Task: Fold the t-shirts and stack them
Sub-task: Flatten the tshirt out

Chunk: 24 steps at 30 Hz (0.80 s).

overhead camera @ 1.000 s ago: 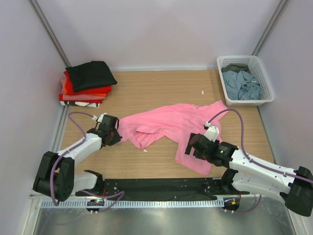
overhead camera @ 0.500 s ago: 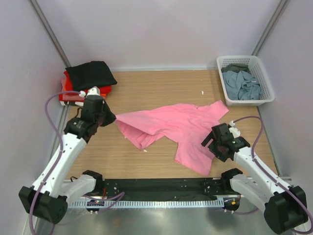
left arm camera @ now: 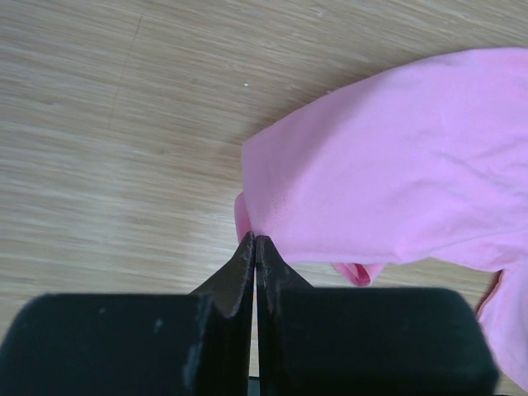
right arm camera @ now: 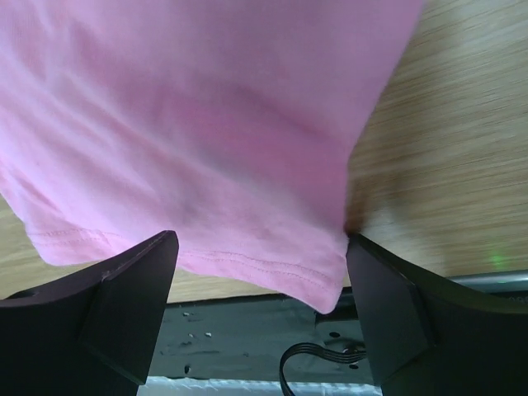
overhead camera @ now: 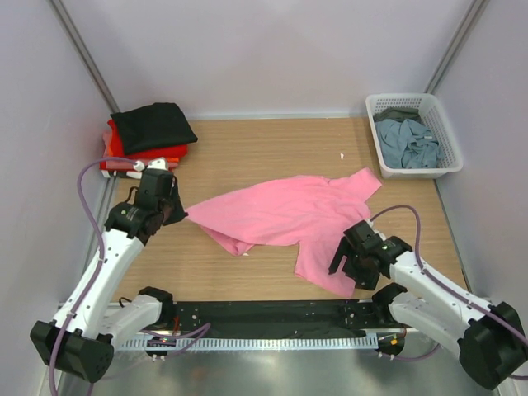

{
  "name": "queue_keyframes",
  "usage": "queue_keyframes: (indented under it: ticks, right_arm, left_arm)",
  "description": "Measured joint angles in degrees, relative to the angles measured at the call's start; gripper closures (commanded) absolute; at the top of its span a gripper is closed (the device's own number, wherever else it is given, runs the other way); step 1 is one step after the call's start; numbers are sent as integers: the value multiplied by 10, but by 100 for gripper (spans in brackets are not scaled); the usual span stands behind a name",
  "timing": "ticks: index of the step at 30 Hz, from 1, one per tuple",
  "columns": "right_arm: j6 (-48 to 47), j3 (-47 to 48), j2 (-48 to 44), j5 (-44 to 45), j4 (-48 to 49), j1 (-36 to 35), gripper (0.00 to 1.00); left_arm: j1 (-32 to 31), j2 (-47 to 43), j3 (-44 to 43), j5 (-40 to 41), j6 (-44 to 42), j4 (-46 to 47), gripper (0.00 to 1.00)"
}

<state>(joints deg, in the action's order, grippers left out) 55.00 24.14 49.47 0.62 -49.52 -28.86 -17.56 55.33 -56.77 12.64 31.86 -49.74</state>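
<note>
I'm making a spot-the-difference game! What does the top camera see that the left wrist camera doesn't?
Only the top view shows the folded stack, the white basket and the right gripper. Only the left wrist view shows the left gripper up close, jaws shut on a corner of the pink t-shirt. Both show that t-shirt and the wooden table.

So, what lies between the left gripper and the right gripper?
The pink t-shirt, lying crumpled across the table. The top view shows it running from the left gripper, shut on its edge, to the right gripper, open at its hem.
</note>
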Motion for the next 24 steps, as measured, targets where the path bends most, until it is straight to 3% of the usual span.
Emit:
queue_keyframes:
  ticks: [7, 9, 10, 11, 16, 24]
  right_arm:
    - [13, 20, 80, -20, 21, -86, 16]
    - [18, 22, 80, -22, 21, -92, 26]
    - [21, 20, 77, -23, 21, -94, 34]
    - [23, 18, 70, -24, 21, -97, 53]
    - [36, -8, 28, -22, 32, -104, 99]
    - [35, 12, -4, -2, 26, -105, 99]
  left_arm:
    - [13, 0, 0, -2, -9, 0, 100]
    - [17, 0, 0, -2, -9, 0, 100]
    - [20, 0, 0, -3, -9, 0, 100]
    - [23, 0, 0, -3, -9, 0, 100]
    - [37, 3, 0, -11, -10, 0, 100]
    - [42, 3, 0, -23, -14, 2, 100]
